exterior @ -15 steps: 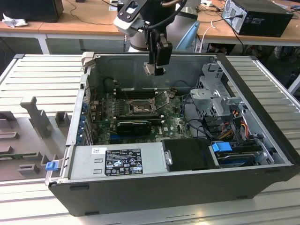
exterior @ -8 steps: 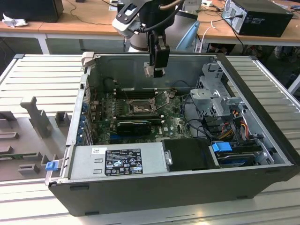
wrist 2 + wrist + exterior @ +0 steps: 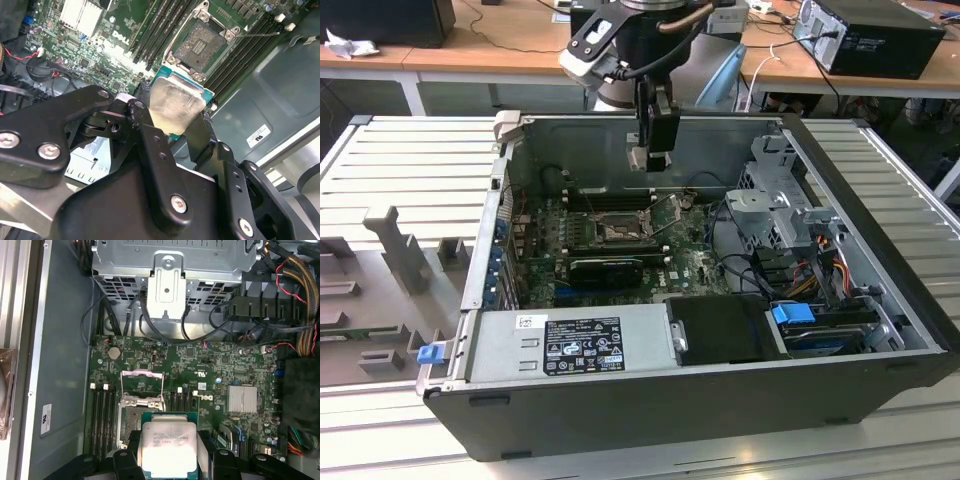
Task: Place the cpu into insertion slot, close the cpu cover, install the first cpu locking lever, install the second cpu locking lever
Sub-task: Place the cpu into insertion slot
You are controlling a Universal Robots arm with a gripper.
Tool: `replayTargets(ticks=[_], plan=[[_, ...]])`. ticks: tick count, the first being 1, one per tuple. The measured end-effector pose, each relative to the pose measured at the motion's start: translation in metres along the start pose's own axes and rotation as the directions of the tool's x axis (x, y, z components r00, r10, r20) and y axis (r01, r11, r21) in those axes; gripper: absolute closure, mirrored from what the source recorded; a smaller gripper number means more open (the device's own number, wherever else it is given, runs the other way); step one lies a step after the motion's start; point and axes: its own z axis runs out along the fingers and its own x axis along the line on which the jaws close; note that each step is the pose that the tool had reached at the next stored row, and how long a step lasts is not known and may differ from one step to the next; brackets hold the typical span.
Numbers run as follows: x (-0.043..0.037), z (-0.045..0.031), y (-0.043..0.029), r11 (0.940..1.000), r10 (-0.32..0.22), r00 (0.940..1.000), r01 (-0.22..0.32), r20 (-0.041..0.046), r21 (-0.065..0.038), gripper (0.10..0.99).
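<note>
The gripper (image 3: 175, 119) is clenched on the cpu (image 3: 177, 102), with its black fingers (image 3: 144, 112) pressed against two opposite edges of the chip. The pale lid of the chip faces the camera in both wrist views. The cpu hangs in the air over the insertion slot (image 3: 199, 46), apart from it and not yet seated, and the slot's greyish pin field lies bare. A thin wire locking lever (image 3: 257, 34) stands loose just beside the slot. In the first wrist view the cpu cover (image 3: 142, 373) is flipped open on the side of the slot that faces the drive cage (image 3: 167, 270). Long black memory slots (image 3: 165, 30) flank the slot on both sides. A ribbed silver heatsink (image 3: 242, 399) sits further from the slot on the green board. In the exterior view the slot lies deep inside the open computer case (image 3: 720, 400), with the gripper well above it
</note>
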Motion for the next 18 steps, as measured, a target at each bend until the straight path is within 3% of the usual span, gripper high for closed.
replayTargets(ticks=[9,18], plan=[[-0.0002,0.0127,-0.001,0.9999,0.011,0.9999,-0.011,0.001,0.003,0.561],[-0.0004,0.0324,-0.0027,0.9996,0.028,0.9996,-0.028,0.0021,0.007,0.561]])
